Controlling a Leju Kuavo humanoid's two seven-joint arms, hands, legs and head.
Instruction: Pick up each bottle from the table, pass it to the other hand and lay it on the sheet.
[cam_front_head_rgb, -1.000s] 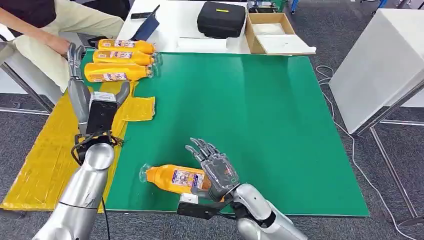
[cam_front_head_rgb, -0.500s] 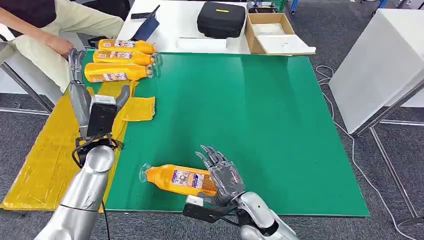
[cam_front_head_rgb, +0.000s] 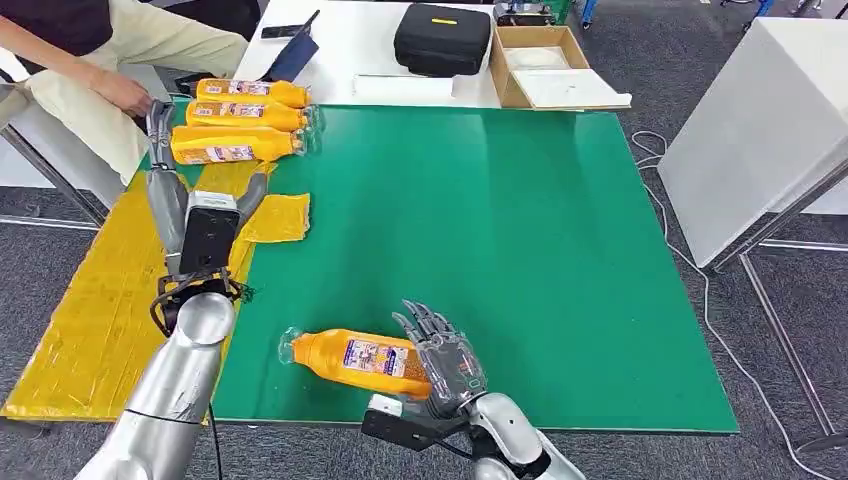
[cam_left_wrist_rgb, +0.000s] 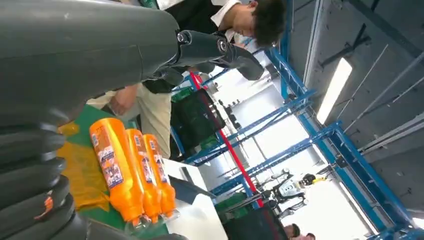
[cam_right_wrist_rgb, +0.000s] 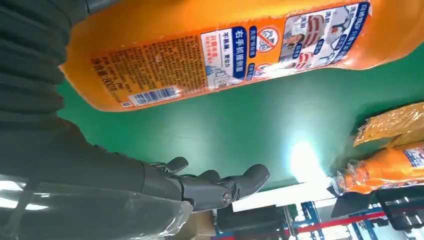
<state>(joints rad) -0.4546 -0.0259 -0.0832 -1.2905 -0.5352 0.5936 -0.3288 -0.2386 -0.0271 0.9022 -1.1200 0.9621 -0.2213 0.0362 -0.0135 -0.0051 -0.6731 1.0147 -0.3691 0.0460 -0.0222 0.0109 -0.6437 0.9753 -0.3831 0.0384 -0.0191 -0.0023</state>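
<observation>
An orange bottle is seen lying on its side near the front edge of the green tabletop, with the right hand at its base end, fingers spread and nothing gripped. In the right wrist view the bottle's label is shown close, apart from the thumb. The left hand is raised with fingers apart, empty, over the yellow sheet. Three bottles are seen lying side by side at the far left corner, near a seated person.

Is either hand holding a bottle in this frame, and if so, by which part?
Nothing is held yet. The right hand, fingers spread, is at the base end of the lying bottle. The left hand is raised, holding nothing.
</observation>
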